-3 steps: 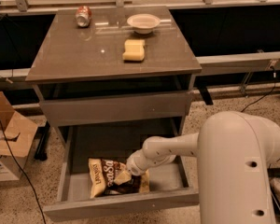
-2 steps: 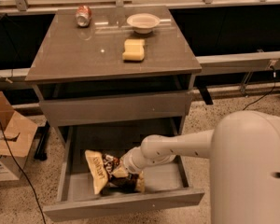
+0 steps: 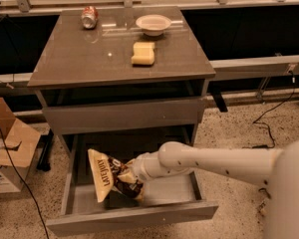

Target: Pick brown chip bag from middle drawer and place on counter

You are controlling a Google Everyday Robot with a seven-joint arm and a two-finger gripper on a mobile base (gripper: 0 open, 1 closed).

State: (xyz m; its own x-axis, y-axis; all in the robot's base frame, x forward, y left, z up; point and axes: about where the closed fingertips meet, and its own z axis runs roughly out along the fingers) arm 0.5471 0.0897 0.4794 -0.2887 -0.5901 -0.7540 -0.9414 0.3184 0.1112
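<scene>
The brown chip bag (image 3: 108,178), dark brown with a tan side lettered "LATE JULY", is tilted up and lifted off the floor of the open middle drawer (image 3: 134,217). My gripper (image 3: 130,176) is shut on the brown chip bag's right side; my white arm reaches in from the right. The counter (image 3: 89,59) is the glossy grey-brown top above.
On the counter stand a pale yellow sponge (image 3: 143,53), a white bowl (image 3: 153,23) and a lying can (image 3: 89,17). A shut grey drawer front (image 3: 122,115) is above the open drawer. A cardboard box (image 3: 7,148) stands at the left, cables lie on the floor.
The arm has drawn up, and the chip bag has risen from lying flat on the drawer floor to tilted and lifted in the gripper.
</scene>
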